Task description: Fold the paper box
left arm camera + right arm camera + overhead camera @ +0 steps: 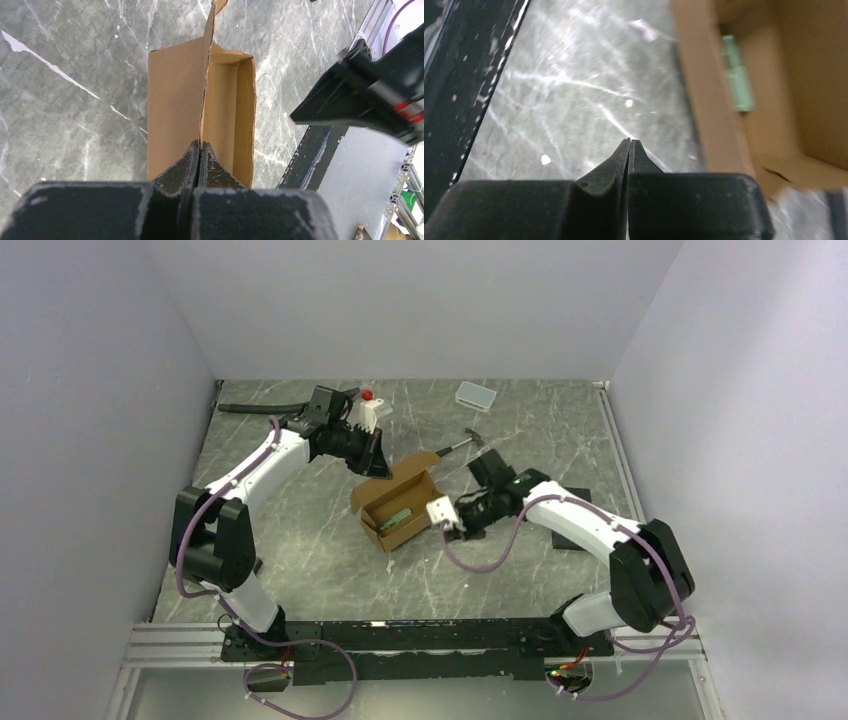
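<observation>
The paper box [398, 508] is an open brown carton at the table's middle, its lid flap [415, 465] raised at the far side. A green item [400, 517] lies inside; it also shows in the right wrist view [736, 75]. My left gripper [378, 468] is shut on the edge of the flap, seen edge-on between the fingertips in the left wrist view [200, 145], with the box [225, 105] below. My right gripper [447, 523] is shut and empty just beside the box's right end, over bare table [629, 141]; the box [724, 115] lies to its left.
A small white-grey tray [475, 395] sits at the back. A hammer-like tool [460, 445] lies behind the box. A white bottle with a red cap [368, 405] stands by the left arm. A flat black slab [572, 535] lies under the right arm.
</observation>
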